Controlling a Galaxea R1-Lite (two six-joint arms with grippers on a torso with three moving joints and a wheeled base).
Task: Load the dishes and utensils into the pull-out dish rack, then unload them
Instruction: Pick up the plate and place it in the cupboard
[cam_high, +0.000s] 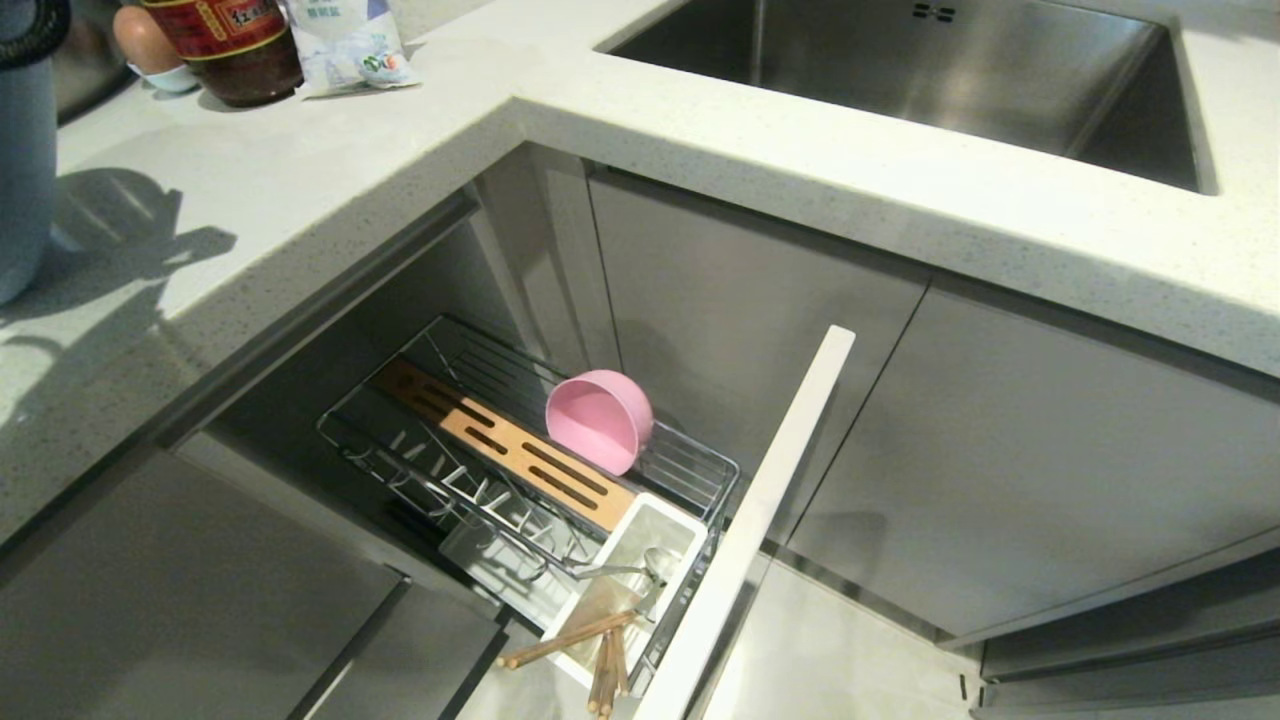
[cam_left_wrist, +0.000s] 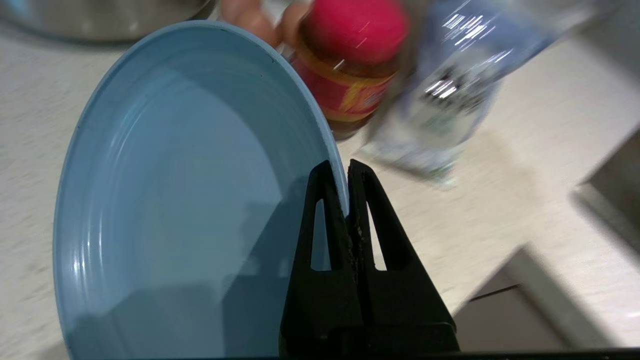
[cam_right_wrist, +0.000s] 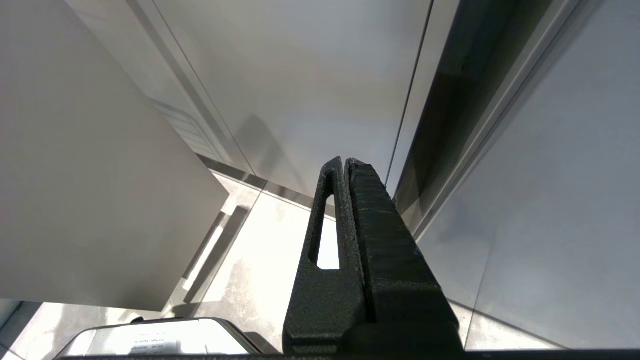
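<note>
Left gripper (cam_left_wrist: 346, 172) clamped tight on the rim of the shallow light-blue oval plate (cam_left_wrist: 190, 200), black fingers pinching the edge from both sides, plate tilted and hanging over the pale speckled countertop (cam_left_wrist: 500, 200). Just beyond the plate's far edge, a red-capped jar with a red and yellow label (cam_left_wrist: 350, 65), and beside it a crinkled blue-and-white plastic packet (cam_left_wrist: 450, 95), both blurred. Grey rim of a steel vessel (cam_left_wrist: 100, 20) peeking in past the plate.

Down below in the head view, chrome wire pull-out dish rack (cam_high: 400, 455) drawn out from under the counter, white front panel (cam_high: 770, 500) swung wide. Small round pink bowl (cam_high: 598, 420) propped on its side in the wire section beside the slotted wooden strip (cam_high: 510, 455). White plastic cutlery caddy (cam_high: 625, 580) at the front end, holding a slim silver spoon (cam_high: 625, 570) and light wooden chopsticks (cam_high: 590, 650), the chopstick ends poking out over the caddy's edge. Fork not clearly made out. Steel sink (cam_high: 900, 60) set into the counter up top.

Right gripper (cam_right_wrist: 345, 165) parked low, fingers pressed together on nothing, pointed at grey cabinet fronts (cam_right_wrist: 325, 75) and pale floor (cam_right_wrist: 270, 250).
</note>
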